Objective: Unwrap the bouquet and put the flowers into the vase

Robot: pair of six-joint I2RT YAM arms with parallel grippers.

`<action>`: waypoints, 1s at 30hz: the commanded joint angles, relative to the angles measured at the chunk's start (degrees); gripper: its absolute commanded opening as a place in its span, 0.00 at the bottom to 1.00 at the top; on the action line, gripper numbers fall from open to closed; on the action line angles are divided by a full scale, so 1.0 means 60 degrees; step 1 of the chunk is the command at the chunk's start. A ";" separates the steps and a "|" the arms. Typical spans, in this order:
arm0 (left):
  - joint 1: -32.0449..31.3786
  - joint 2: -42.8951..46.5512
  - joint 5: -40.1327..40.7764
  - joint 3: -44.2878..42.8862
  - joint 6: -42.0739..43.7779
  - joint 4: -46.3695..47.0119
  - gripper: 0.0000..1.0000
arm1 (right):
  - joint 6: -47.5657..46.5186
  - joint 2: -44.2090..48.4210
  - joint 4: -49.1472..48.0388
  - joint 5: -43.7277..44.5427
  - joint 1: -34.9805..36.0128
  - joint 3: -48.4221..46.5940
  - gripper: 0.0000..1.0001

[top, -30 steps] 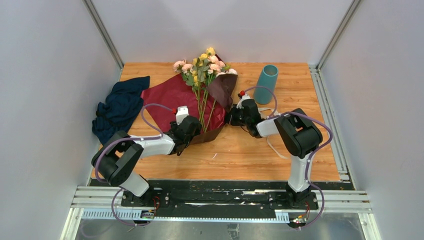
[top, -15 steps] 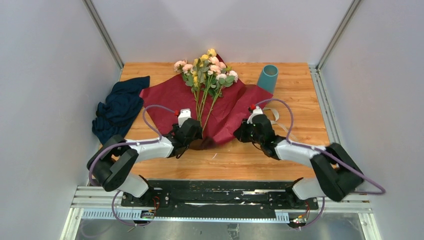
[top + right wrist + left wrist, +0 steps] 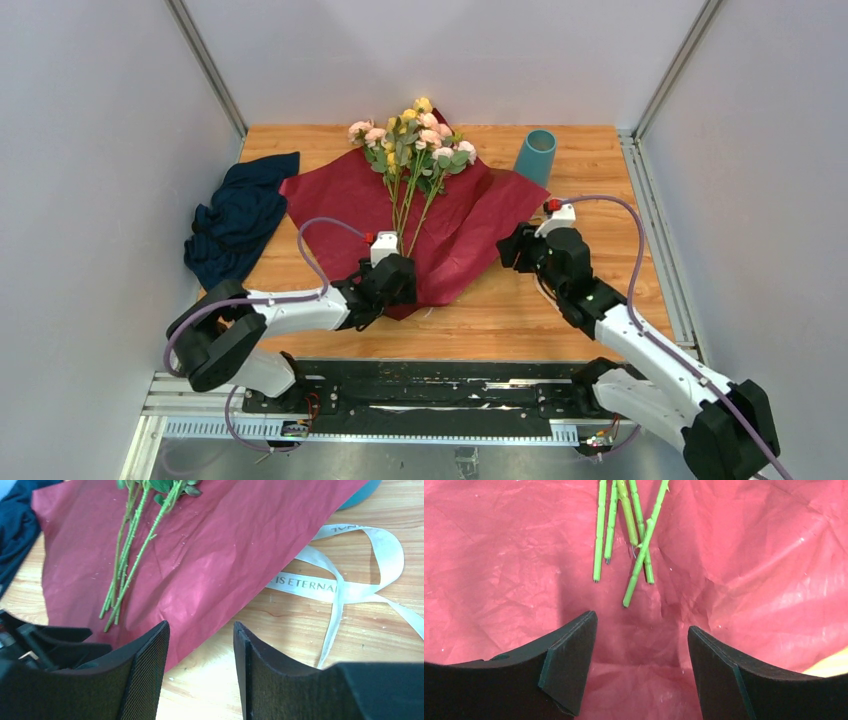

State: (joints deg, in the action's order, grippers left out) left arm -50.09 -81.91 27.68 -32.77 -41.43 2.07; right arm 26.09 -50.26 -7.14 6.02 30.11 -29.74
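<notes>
Right hand point(image 3: 200, 626) withdrew; flowers point(image 3: 410, 150) lie outside vase point(image 3: 537, 157).

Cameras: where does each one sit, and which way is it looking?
Top external: high above and behind, looking down at the table; left arm and right arm show.
Left wrist: on the left arm, facing green stems on maroon wrapping paper; open left claw shows.
Right wrist: on the right arm, facing ribbon, paper and stems; open right claw shows.
Both wrist views share the stems and paper.
</notes>
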 commanded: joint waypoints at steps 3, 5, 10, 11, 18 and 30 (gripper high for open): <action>-0.0519 0.0990 0.0275 0.0606 -0.0275 -0.0432 0.75 | -0.0531 -0.1770 -0.0377 0.0366 -0.0182 -0.0785 0.49; -0.0752 0.1101 0.0313 0.0825 -0.0403 -0.0662 0.76 | -0.0537 -0.2931 -0.0758 0.0077 -0.0184 -0.1399 0.49; -0.1232 0.1449 0.0398 0.1736 -0.1107 -0.0723 0.76 | -0.0606 -0.5673 -0.1660 -0.0231 -0.0229 -0.3084 0.48; -0.1331 0.1550 0.0365 0.1935 -0.1265 -0.0712 0.76 | -0.0644 -0.6149 -0.1677 -0.0242 -0.0272 -0.3586 0.47; -0.2279 0.2371 0.0831 0.2347 -0.2128 -0.1629 0.75 | -0.0738 -0.8624 -0.2494 -0.0161 -0.0815 -0.4807 0.46; -0.2404 0.2792 0.1511 0.1551 -0.1688 -0.2542 0.76 | -0.0416 -0.8437 -0.3678 0.0179 -0.1121 -0.2420 0.45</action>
State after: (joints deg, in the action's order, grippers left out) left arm -63.99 -64.69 34.59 -21.47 -52.12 -9.74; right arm 22.87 -104.44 -26.35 5.13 23.68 -50.09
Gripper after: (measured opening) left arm 0.757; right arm 0.453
